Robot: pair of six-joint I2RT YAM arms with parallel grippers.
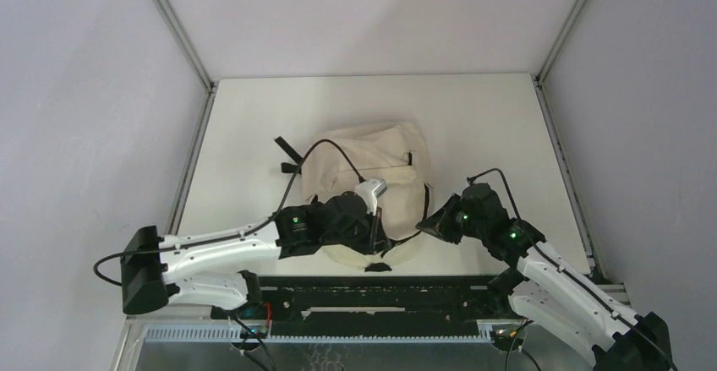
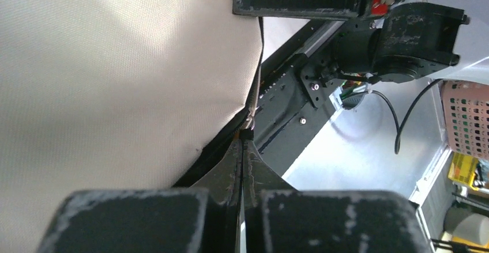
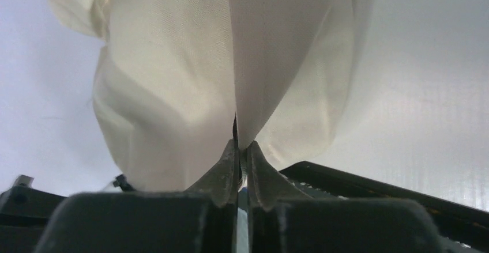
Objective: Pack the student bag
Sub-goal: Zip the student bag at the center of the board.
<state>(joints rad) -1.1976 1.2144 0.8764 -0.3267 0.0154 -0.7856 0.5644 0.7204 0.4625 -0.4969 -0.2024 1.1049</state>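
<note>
Student bag, a cream soft canvas backpack, lying just ahead of the tips on both sides. Pinching shut with the left gripper on its zipper pull; clamping with the right gripper on a cream fold rising just beyond its tips. Drawing both pinches apart slowly, without slipping, seeming best for opening it.

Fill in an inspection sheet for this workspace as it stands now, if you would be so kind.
Surface: white table, no marks seen.
Job's things: student bag, cream, lying mid-table near the arms; black straps at its left.
Clutter: nothing seen.
Grippers: left gripper shut on the bag's zipper pull; right gripper shut on a fold of its fabric.
Cables: black cable arcs from the left arm over the bag; second cable loops above the right arm.
Surroundings: white walls; pink basket beside the rig.
</note>
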